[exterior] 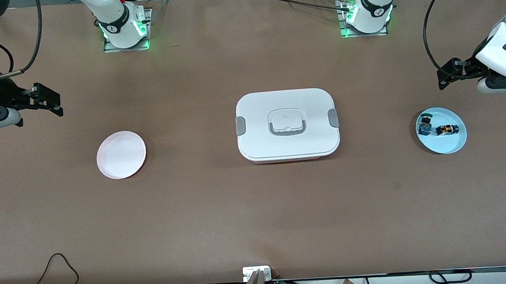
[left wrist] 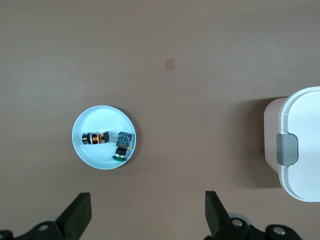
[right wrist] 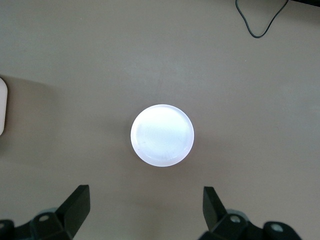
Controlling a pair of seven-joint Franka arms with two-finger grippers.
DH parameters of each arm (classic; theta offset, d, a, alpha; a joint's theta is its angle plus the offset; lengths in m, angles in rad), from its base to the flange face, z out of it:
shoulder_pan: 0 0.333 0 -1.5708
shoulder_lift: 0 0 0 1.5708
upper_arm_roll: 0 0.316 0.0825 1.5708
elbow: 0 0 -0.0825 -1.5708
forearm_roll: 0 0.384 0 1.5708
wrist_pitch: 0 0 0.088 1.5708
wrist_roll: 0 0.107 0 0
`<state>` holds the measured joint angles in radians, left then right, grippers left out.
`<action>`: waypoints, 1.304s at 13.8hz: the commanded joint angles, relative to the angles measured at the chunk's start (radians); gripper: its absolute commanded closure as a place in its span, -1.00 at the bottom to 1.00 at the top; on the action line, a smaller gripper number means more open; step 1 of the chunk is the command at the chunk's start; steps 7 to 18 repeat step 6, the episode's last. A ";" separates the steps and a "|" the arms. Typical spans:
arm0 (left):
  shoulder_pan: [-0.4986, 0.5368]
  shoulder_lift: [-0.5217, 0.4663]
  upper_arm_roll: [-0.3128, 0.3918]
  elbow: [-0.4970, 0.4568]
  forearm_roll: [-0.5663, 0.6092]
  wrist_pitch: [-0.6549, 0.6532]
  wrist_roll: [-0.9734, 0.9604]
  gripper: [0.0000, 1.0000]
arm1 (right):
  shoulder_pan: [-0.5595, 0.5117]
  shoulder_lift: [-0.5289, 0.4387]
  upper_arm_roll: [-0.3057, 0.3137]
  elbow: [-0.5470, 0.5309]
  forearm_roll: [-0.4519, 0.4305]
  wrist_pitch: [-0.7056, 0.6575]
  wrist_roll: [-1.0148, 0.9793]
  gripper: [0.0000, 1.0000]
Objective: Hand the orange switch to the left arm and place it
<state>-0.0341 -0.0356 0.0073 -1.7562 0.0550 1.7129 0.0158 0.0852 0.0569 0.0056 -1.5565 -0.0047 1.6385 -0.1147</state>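
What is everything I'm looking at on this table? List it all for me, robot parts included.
Large white rounded-rectangular lidded box: one, white with grey side clips, middle of the table.
Round pink plate: one, pale pink, toward the right arm's end, nothing on it.
Round blue plate: one, light blue, toward the left arm's end.
Orange switch: one, tiny, black with orange, lying on the blue plate.
Small black switch with blue-green parts: one, on the blue plate beside the orange switch.
Left gripper: one, black, open, over the table by the blue plate.
Right gripper: one, black, open, over the table by the pink plate.
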 commanded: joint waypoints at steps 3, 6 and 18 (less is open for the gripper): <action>0.003 0.006 -0.003 0.020 -0.017 -0.022 0.018 -1.00 | 0.005 0.001 0.002 0.013 0.000 -0.016 0.015 -1.00; 0.003 0.008 -0.004 0.021 -0.007 -0.029 0.016 -1.00 | 0.005 0.001 0.002 0.013 0.000 -0.016 0.015 -1.00; 0.003 0.008 -0.004 0.021 -0.007 -0.029 0.016 -1.00 | 0.005 0.001 0.002 0.013 0.000 -0.016 0.015 -1.00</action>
